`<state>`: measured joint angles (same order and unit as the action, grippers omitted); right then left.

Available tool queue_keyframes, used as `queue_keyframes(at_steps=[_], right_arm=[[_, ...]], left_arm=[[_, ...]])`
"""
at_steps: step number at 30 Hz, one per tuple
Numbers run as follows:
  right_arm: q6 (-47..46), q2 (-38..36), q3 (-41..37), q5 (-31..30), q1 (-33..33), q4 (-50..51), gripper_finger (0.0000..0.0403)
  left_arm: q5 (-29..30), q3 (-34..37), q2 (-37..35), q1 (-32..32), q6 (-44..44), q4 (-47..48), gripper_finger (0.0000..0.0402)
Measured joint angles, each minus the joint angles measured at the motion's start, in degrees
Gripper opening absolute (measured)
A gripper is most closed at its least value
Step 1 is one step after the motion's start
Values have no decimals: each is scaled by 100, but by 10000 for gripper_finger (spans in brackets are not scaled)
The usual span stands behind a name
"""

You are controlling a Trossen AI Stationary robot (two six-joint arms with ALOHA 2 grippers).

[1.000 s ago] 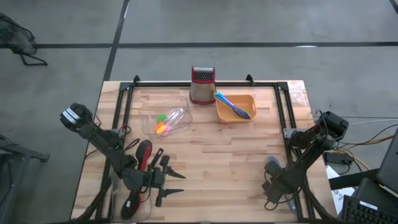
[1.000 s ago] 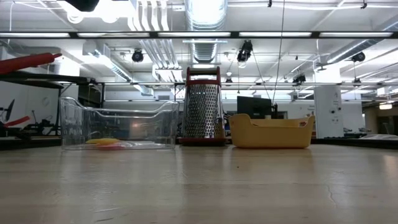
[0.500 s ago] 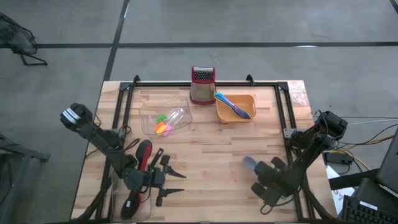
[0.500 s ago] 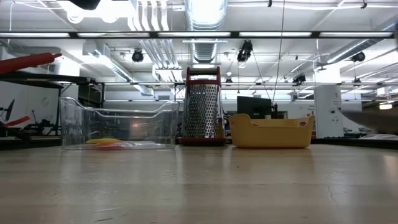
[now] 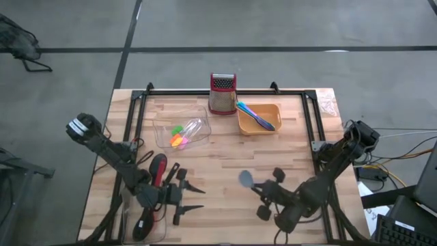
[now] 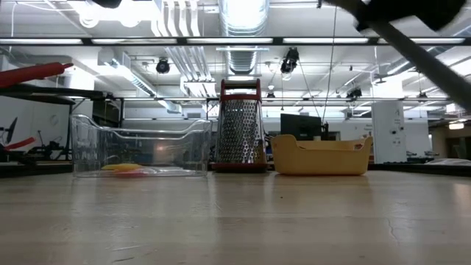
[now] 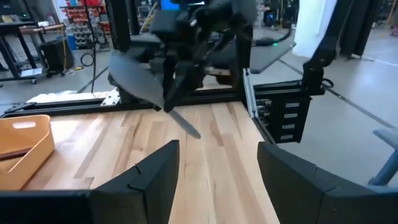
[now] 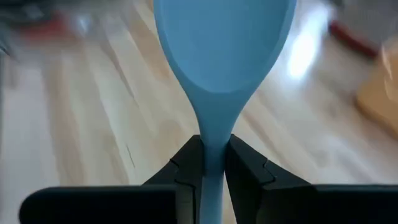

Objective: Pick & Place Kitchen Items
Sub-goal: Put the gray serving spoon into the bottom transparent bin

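Kitchen items are spread over our wooden counter [image 5: 225, 164]. Our right tool [image 5: 268, 193] hangs over the near middle, fingers [image 8: 189, 165] pinched tight on the neck of a grey-blue spoon [image 8: 224, 50] held up off the wood. Left tool [image 5: 183, 200] sits near-left, fingers spread, nothing in it, beside a red-pink spatula [image 5: 158, 169]. Blue and purple sticks [image 5: 257, 116] lie in the orange tray [image 5: 242, 125]; small coloured pieces [image 5: 179, 137] sit in the clear tub [image 5: 164, 126].

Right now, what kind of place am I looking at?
Probably a robotics lab or workshop: exposed ceiling ducts and strip lights overhead, a bare concrete floor, and a framed wooden table with kitchen props.
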<state>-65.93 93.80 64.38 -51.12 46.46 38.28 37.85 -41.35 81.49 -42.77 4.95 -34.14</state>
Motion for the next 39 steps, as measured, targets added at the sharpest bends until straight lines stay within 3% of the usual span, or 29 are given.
queue_keyframes(at_steps=[6, 17, 20, 25, 39], right_arm=[[1943, 2, 213, -779, -233, -1407, 50], [5337, 2, -97, -662, -543, -4853, 45], [6019, 2, -268, -404, -605, -5684, 51], [6537, 4, -434, -111, -755, -6407, 48], [6801, 4, -615, 389, -951, -6873, 46]], left_arm=[[-2, 52, 8, 96, 6, 40, 223], [-6, 13, 427, 770, 380, -214, 223], [-329, -27, 551, 941, 383, -526, 223], [-1125, -345, 816, 1257, 418, -634, 223], [-1180, -1395, 1694, 1528, -71, -614, 223]])
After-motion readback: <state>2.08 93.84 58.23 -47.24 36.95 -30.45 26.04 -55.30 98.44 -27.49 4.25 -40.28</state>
